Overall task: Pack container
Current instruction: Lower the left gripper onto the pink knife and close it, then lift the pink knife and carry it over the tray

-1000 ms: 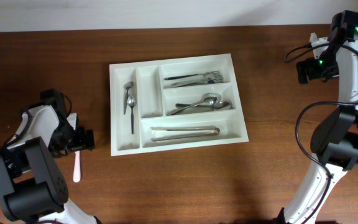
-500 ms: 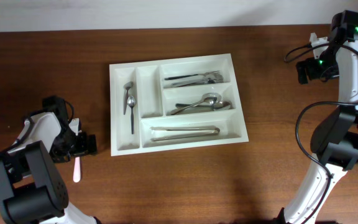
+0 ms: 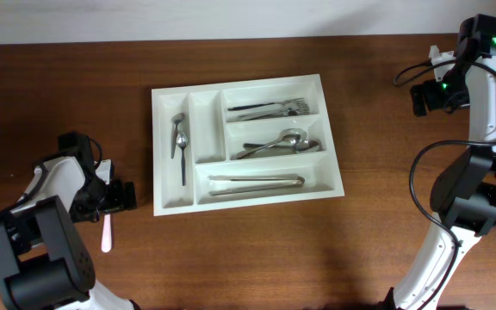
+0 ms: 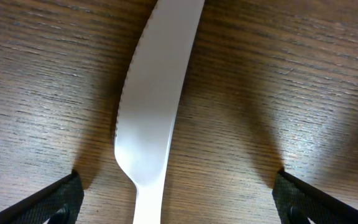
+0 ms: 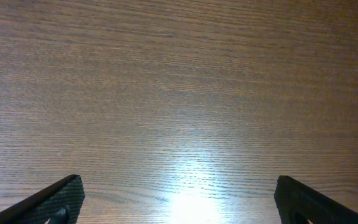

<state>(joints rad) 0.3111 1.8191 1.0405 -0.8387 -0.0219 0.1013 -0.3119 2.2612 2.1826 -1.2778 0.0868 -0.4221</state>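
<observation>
The white container (image 3: pixel 205 129) lies flat on the wooden table (image 3: pixel 317 250), between my two arms and close beside the left jaws but well apart from the right ones. Of its two narrow compartments, the one nearer the left jaws holds small spoons (image 3: pixel 180 146). The three long compartments carry forks (image 3: pixel 274 108), larger spoons (image 3: pixel 282 143) and tongs (image 3: pixel 255 182), the tongs in the row along the near side. My left gripper (image 4: pixel 179 204) hangs low over the table with its jaws spread wide, grasping nothing. A pale plastic knife (image 4: pixel 157 106) lies lengthwise between them, touching neither finger, and its serrated edge faces the finger (image 4: pixel 61 199) at the left of the wrist view. My right gripper (image 5: pixel 179 200) is held beyond the container's far right corner. Its jaws are released too, with only bare wood between them.
</observation>
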